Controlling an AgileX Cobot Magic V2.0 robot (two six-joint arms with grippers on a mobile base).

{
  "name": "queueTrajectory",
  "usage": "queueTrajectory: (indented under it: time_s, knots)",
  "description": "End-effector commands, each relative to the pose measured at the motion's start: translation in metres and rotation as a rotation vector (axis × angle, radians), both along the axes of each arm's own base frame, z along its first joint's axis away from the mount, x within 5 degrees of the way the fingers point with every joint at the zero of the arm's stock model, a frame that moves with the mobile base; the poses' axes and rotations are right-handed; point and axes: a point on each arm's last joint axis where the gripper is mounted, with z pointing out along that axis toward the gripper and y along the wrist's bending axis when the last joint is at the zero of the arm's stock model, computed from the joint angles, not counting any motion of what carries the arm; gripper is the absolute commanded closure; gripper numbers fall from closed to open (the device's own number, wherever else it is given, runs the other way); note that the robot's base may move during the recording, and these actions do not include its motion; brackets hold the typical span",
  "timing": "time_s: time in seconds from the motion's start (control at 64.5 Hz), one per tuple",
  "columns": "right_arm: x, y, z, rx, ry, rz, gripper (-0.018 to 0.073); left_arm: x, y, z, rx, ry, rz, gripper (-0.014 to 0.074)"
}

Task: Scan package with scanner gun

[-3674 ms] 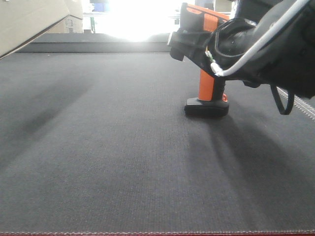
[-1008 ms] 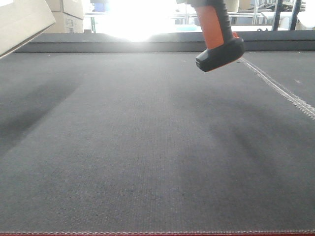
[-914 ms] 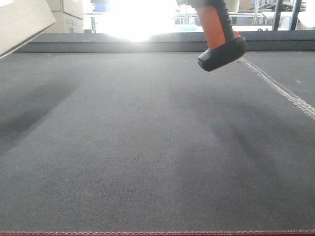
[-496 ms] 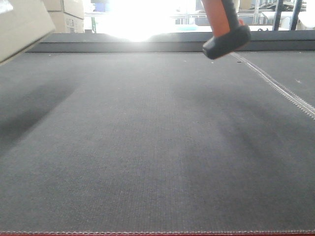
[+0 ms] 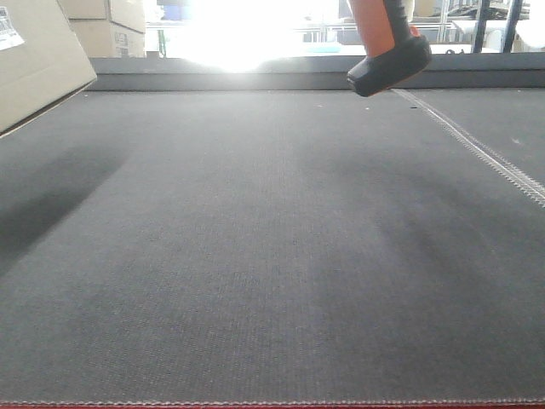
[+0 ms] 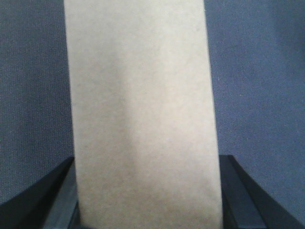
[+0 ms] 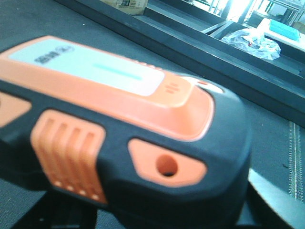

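Observation:
The package (image 5: pixel 38 68), a beige cardboard box with a white label (image 5: pixel 8 30), hangs tilted at the far left of the front view, above the dark mat. In the left wrist view the package (image 6: pixel 143 105) fills the gap between the two black fingers (image 6: pixel 55 193) of my left gripper (image 6: pixel 147 205), which is shut on it. The scanner gun (image 5: pixel 387 47) hangs at the top right of the front view, only its orange handle and black foot showing. Its orange-and-black head (image 7: pixel 128 124) fills the right wrist view, held in my right gripper (image 7: pixel 147 217), which is mostly hidden beneath it.
A dark woven mat (image 5: pixel 272 256) covers the table, with a raised ledge (image 5: pixel 255 72) along its far edge and a stitched seam (image 5: pixel 485 153) on the right. Brown cartons (image 5: pixel 111 25) stand behind the ledge. A plastic bag (image 7: pixel 250 40) lies beyond it.
The scanner gun, which stood on the mat, has been lifted and now hangs higher and a bit further right. The package has swung down, so its label now shows.

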Motion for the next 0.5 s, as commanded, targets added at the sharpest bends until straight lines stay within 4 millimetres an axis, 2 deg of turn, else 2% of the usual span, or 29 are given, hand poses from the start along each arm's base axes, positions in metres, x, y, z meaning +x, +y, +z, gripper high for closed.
queueTrajectory:
  time_s: [0.0,0.108,0.233,0.48]
  knots:
    - [0.0002,-0.0053,0.0139,0.006,-0.063,-0.033,0.0713,-0.0018,-0.0028,0.0045,-0.018,-0.024,0.003,0.0708]
    - [0.0002,-0.0057,0.0135,0.067,-0.041,-0.051,0.0713,-0.0018,-0.0028,0.0045,-0.018,-0.024,0.003,0.0708]
    - [0.0003,-0.007,0.0126,0.221,0.013,-0.101,0.0713,-0.0018,-0.0028,0.0045,-0.018,-0.024,0.003,0.0708]
    - [0.0011,-0.0094,0.0136,0.252,0.006,-0.133,0.0713,-0.0018,-0.0028,0.0045,-0.018,-0.024,0.003,0.0708]
